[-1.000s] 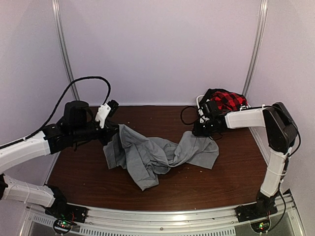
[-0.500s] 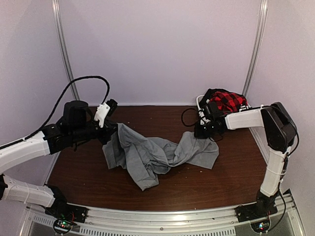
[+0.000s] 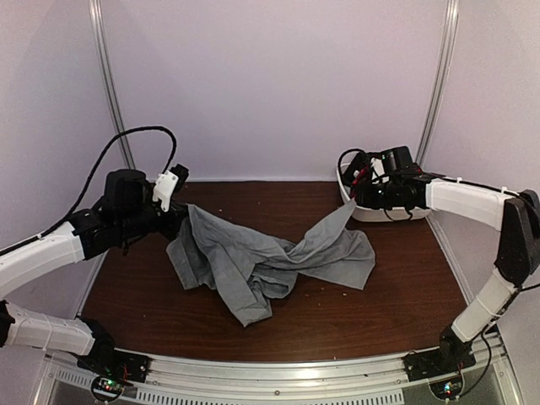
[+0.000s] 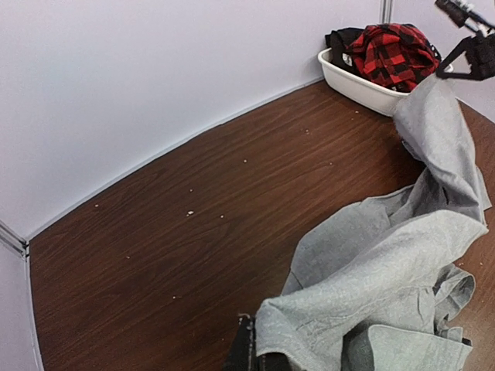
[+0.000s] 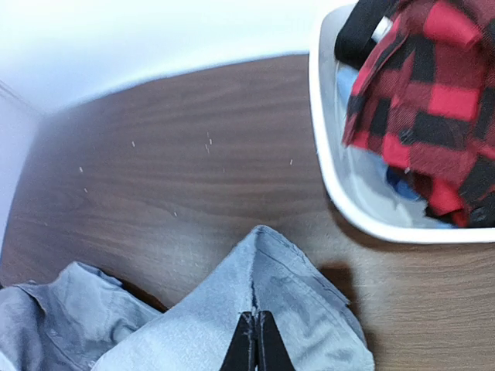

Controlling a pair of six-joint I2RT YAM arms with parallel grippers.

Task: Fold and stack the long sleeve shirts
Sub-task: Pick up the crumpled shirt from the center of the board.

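You are gripping one grey shirt (image 3: 270,257) at two ends, one arm on each.
Count: one grey shirt out on the table (image 3: 380,312), one white bin (image 3: 396,213) at the far right corner, and one red-and-black plaid garment (image 4: 394,50) lying in the bin over bits of dark and blue cloth. The left gripper (image 3: 175,221) is clenching the shirt's left edge at the table's far left. The right gripper (image 3: 359,198) is pinching a fold of the right end just in front of the bin, and the wrist view is showing its fingertips (image 5: 246,340) closed together on the cloth. The shirt is plain light grey, crumpled and twisted. Its two ends are rising toward the grippers while the bunched middle and a loose flap are lying on the brown wood near the table's centre.
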